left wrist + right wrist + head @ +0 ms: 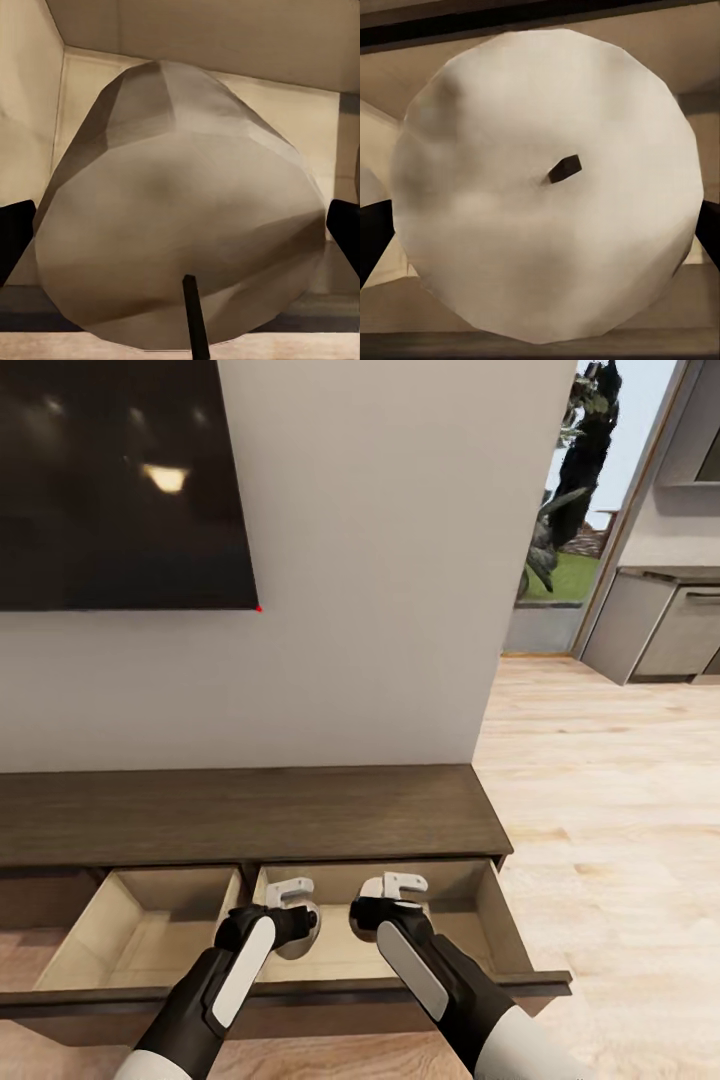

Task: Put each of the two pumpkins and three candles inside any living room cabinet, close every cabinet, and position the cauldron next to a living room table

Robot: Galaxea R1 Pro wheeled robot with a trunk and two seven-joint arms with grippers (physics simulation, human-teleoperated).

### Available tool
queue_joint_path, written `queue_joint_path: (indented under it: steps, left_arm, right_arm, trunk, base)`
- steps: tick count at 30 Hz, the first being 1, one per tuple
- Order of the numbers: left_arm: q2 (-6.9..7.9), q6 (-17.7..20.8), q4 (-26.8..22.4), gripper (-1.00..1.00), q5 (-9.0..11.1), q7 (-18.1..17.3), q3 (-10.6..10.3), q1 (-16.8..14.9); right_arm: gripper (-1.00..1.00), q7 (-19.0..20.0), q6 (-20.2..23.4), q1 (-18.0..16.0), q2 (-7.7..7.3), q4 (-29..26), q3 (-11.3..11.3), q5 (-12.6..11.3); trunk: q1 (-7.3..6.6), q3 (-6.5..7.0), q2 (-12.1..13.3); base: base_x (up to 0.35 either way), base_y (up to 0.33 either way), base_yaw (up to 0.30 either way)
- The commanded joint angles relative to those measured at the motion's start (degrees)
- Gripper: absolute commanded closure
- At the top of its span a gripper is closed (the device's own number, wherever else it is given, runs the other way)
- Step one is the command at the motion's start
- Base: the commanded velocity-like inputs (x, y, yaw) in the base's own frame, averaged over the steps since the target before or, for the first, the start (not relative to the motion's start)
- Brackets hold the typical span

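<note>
Candles, two stubby pale beige cylinders with dark wicks, sit one in each gripper over the open light-wood drawer (505,935) of the long dark brown cabinet (250,810). The left gripper (290,920) pinches one candle (180,217); the right gripper (385,910) apparently clamps the other (547,187). Neither is released yet, and the drawer remains to be closed.

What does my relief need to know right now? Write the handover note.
Left claw: shut on a candle.
Right claw: shut on another candle.
Both hang over the right compartment of the open drawer of the dark cabinet under the TV.
Done: drawer open, two candles brought.
Left: release both candles, third candle, two pumpkins, close the cabinet, move the cauldron beside a table.
</note>
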Motion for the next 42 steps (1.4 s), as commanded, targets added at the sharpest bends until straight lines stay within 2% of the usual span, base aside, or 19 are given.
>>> queue_joint_path:
  steps: [1, 9, 12, 15, 19, 25, 35, 42]
  left_arm:
    - [0.02, -0.2, 0.1, 1.0, 0.6, 0.6, -0.1, 0.0]
    - [-0.05, -0.8, 0.5, 1.0, 0.6, 0.5, -0.2, -0.5]
    - [-0.01, -1.0, 0.5, 1.0, 0.5, 0.5, -0.2, -0.9]
    - [0.02, -3.1, 0.5, 1.0, 0.5, 0.3, -0.2, -1.1]
    - [0.02, -4.7, 0.5, 1.0, 0.5, 0.1, -0.2, -1.1]
    - [0.06, -5.1, 0.5, 1.0, 0.5, 0.0, -1.2, -1.1]
    - [0.25, -5.1, 0.2, 1.0, 0.5, -0.1, -1.7, -1.1]
    - [0.3, -5.1, -0.1, 1.0, 0.5, -0.1, -1.7, -1.1]
  right_arm:
    - [1.0, -0.4, 0.0, -0.1, 0.0, 0.3, 0.1, -0.3]
    - [1.0, -0.2, -2.3, -0.4, 0.11, 1.9, 0.1, -0.2]
    - [1.0, -0.3, -2.4, -0.4, 0.11, 1.9, 0.1, 0.6]
    - [1.0, -0.2, -3.0, -0.4, 0.17, 2.0, 0.1, 1.8]
    - [1.0, -0.2, -4.2, -0.4, 0.25, 2.0, 0.1, 2.1]
    - [1.0, -0.2, -4.4, -0.4, 0.29, 1.9, 0.1, 2.2]
    - [1.0, -0.2, -4.4, -0.4, 0.21, 1.8, 0.1, 2.2]
    - [1.0, -0.2, -4.3, -0.4, 0.2, 1.8, 0.1, 2.2]
  trunk:
    - [0.22, -0.23, -0.4]
    - [1.97, -1.67, -3.7]
    - [2.63, -2.21, -4.9]
    - [3.29, -2.75, -6.1]
    - [4.17, -3.46, -7.7]
    - [5.49, -4.54, -10.1]
    - [7.68, -6.34, -14.1]
    - [7.68, -6.34, -14.1]
  base:
    - [0.0, 0.0, 0.0]
    - [0.0, 0.0, 0.0]
    - [0.0, 0.0, 0.0]
    - [0.0, 0.0, 0.0]
    - [0.0, 0.0, 0.0]
    - [0.0, 0.0, 0.0]
    - [0.0, 0.0, 0.0]
    - [0.003, 0.0, 0.0]
